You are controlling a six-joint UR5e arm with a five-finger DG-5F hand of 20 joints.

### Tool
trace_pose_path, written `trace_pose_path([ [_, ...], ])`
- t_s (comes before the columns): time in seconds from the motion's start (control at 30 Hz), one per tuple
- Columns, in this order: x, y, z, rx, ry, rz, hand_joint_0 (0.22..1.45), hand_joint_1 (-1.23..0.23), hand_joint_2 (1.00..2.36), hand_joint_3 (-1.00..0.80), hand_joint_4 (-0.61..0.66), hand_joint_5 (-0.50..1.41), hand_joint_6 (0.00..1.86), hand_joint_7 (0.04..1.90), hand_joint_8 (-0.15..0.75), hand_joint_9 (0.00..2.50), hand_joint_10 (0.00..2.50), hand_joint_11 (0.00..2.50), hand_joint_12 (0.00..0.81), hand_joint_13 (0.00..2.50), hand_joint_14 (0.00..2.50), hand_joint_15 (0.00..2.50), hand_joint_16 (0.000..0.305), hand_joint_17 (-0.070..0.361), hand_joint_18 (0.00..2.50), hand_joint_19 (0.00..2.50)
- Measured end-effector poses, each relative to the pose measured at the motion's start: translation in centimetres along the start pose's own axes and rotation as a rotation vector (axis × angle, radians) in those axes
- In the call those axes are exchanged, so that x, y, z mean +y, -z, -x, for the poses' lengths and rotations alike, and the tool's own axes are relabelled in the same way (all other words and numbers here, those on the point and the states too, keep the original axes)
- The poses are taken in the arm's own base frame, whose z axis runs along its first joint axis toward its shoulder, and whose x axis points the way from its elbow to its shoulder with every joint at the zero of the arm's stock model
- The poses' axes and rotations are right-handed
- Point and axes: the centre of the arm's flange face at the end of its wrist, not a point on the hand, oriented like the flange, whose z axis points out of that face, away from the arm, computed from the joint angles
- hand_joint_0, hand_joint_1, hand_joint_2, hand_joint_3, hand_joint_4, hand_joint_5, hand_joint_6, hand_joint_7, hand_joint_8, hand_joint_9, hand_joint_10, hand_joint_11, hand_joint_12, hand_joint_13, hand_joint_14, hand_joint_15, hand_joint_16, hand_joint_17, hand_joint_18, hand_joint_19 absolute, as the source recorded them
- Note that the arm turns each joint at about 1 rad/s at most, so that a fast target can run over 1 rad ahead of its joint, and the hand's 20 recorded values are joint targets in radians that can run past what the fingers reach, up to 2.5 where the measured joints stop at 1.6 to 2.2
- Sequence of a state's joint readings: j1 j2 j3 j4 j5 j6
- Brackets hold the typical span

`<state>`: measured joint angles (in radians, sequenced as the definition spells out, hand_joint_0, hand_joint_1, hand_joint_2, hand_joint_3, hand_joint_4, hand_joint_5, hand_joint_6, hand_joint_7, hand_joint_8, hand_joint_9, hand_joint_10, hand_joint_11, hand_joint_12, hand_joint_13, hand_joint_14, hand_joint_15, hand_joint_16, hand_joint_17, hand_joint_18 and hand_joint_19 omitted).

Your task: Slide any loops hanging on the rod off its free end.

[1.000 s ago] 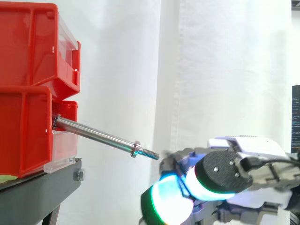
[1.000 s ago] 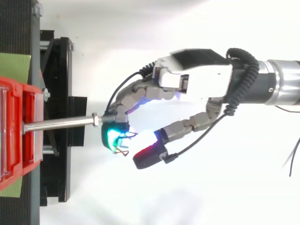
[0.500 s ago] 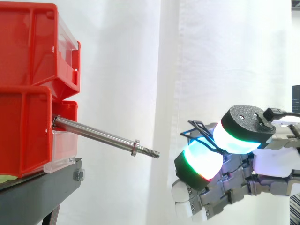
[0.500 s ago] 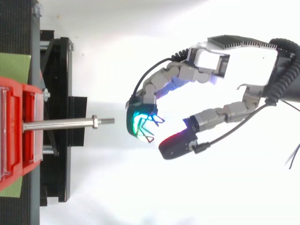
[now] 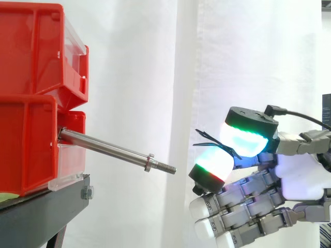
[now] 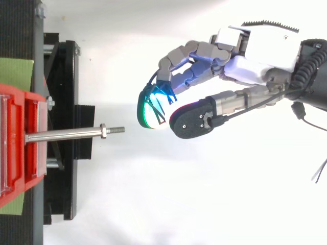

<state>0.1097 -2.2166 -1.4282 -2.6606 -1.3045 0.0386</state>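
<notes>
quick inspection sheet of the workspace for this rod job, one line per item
surface: black stand carrying stacked red bins
job's things: rod sticks out of the lower bin with nothing hanging on it, nut near its threaded free end; thin black loops are off the rod, held in the hand
clutter: green sheet under the bins
grippers: hand is beyond the rod's tip, apart from it, pinching the loops
cables: black cable along the hand to the fingertip sensor
surroundings: white curtain behind the work
</notes>
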Motion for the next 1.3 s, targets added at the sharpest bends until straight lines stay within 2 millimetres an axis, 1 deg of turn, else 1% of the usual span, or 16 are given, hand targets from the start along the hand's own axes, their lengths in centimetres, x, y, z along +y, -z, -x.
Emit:
trace_pose_path([
  [0.1,0.1,0.1,-0.2,0.0,-0.025,-0.02,0.71,-0.81,1.01,-0.38,0.0,-0.18,0.93,0.91,0.292,0.69,0.0,0.08,0.334,0.65,0.0,0.04,0.04,0.09,0.63,0.12],
  [0.23,0.1,0.1,-0.6,0.003,-0.035,-0.029,0.74,-0.82,1.0,-0.43,-0.04,-0.18,0.94,0.9,0.286,0.68,0.0,0.1,0.328,0.65,0.0,0.03,0.04,0.09,0.64,0.11],
  [0.37,0.1,0.1,-0.8,0.003,-0.043,-0.03,0.74,-0.82,1.0,-0.44,-0.02,-0.18,0.95,0.89,0.284,0.69,0.0,0.1,0.328,0.65,0.0,0.04,0.04,0.09,0.65,0.12],
  [0.47,0.1,0.1,-1.0,-0.001,-0.053,-0.03,0.71,-0.81,1.0,-0.43,0.01,-0.18,0.94,0.9,0.29,0.7,0.0,0.1,0.328,0.66,0.0,0.05,0.04,0.09,0.65,0.13],
  [0.63,0.1,0.2,-1.2,-0.008,-0.07,-0.033,0.64,-0.72,1.01,-0.43,0.09,-0.16,0.93,0.94,0.298,0.74,0.0,0.09,0.331,0.66,0.0,0.06,0.04,0.091,0.64,0.16],
  [0.73,0.0,0.3,-1.5,-0.008,-0.076,-0.039,0.61,-0.63,1.0,-0.44,0.1,-0.15,0.91,0.97,0.301,0.75,0.0,0.09,0.333,0.65,0.0,0.07,0.041,0.092,0.62,0.19],
  [0.8,0.0,0.3,-1.6,-0.01,-0.078,-0.04,0.61,-0.59,1.0,-0.44,0.09,-0.14,0.9,0.96,0.303,0.76,0.0,0.07,0.336,0.65,0.0,0.08,0.041,0.093,0.62,0.21],
  [0.87,0.0,0.3,-1.8,-0.013,-0.079,-0.039,0.61,-0.56,1.01,-0.42,0.11,-0.14,0.89,0.99,0.303,0.78,0.0,0.07,0.339,0.65,0.0,0.07,0.042,0.094,0.62,0.22],
  [0.93,0.0,0.3,-1.8,-0.017,-0.08,-0.038,0.62,-0.58,1.01,-0.37,0.13,-0.12,0.87,1.05,0.291,0.82,0.0,0.08,0.339,0.66,0.0,0.07,0.042,0.095,0.64,0.24],
  [1.0,0.0,0.3,-1.9,-0.018,-0.08,-0.038,0.62,-0.59,1.01,-0.34,0.13,-0.11,0.86,1.05,0.288,0.83,0.0,0.07,0.338,0.67,0.0,0.07,0.043,0.096,0.65,0.24],
  [1.07,0.0,0.3,-1.9,-0.02,-0.08,-0.037,0.61,-0.64,1.01,-0.27,0.13,-0.11,0.86,1.06,0.3,0.84,0.0,0.06,0.341,0.68,0.0,0.08,0.043,0.097,0.68,0.23],
  [1.1,0.0,0.3,-1.9,-0.02,-0.08,-0.037,0.6,-0.66,1.01,-0.24,0.13,-0.11,0.86,1.09,0.316,0.85,0.0,0.09,0.351,0.69,0.0,0.07,0.045,0.101,0.7,0.21],
  [1.17,0.0,0.3,-1.9,-0.019,-0.08,-0.037,0.62,-0.71,1.01,-0.21,0.15,-0.12,0.9,1.08,0.335,0.84,0.01,0.12,0.364,0.7,0.0,0.07,0.047,0.106,0.73,0.18],
  [1.23,0.0,0.3,-2.0,-0.019,-0.08,-0.037,0.63,-0.79,1.01,-0.18,0.1,-0.14,0.92,1.03,0.338,0.81,0.0,0.15,0.364,0.7,0.0,0.07,0.047,0.105,0.73,0.18],
  [1.3,0.0,0.3,-2.0,-0.018,-0.08,-0.037,0.67,-0.84,1.01,-0.22,0.08,-0.15,0.93,1.04,0.331,0.8,0.01,0.17,0.352,0.69,0.0,0.08,0.045,0.1,0.72,0.19],
])
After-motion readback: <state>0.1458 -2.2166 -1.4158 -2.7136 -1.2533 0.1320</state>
